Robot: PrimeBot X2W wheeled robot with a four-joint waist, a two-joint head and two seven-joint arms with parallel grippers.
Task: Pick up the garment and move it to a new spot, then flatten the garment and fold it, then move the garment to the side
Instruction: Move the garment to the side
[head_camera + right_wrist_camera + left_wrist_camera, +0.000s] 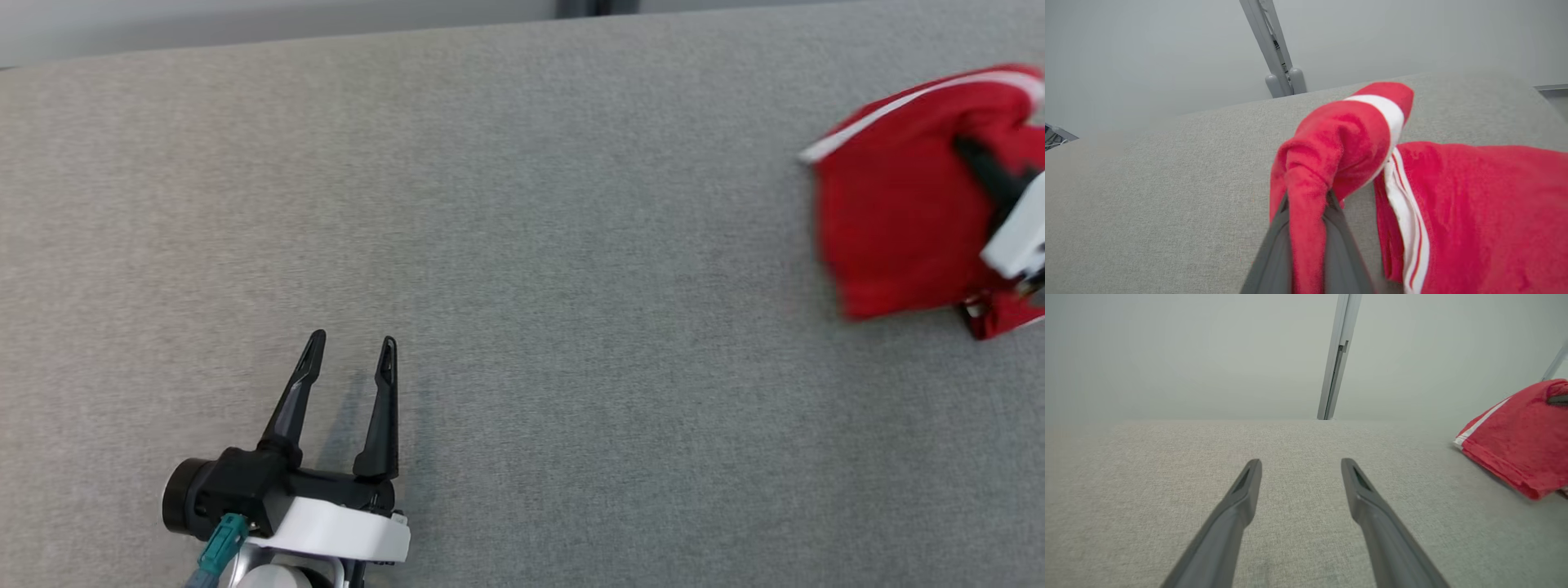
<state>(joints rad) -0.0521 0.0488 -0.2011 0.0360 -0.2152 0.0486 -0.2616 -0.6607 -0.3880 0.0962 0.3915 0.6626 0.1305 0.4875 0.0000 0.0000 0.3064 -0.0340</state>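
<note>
At the far right of the grey tabletop (522,245) hangs the red garment (898,212), held up off the table, with a white stripe (1392,114) running along one fold. The right gripper (1308,204) is pressed together on a raised ridge of the cloth. It pinches only that narrow fold, while the bulk of the fabric hangs from it in the air. The left gripper (353,339) hovers at the near left, fingers spread and holding nothing, well apart from the garment. The likeliest trouble is the hold itself: so little cloth sits between the fingers that the weight of the rest may drag the fold free as it is carried. Hanging from a single point, the garment would probably twist and land crumpled, which makes flattening harder. If it is dragged instead of kept clear, the soft fabric could catch on the textured tabletop and bunch up. The left gripper is also too far away to catch a slip
</note>
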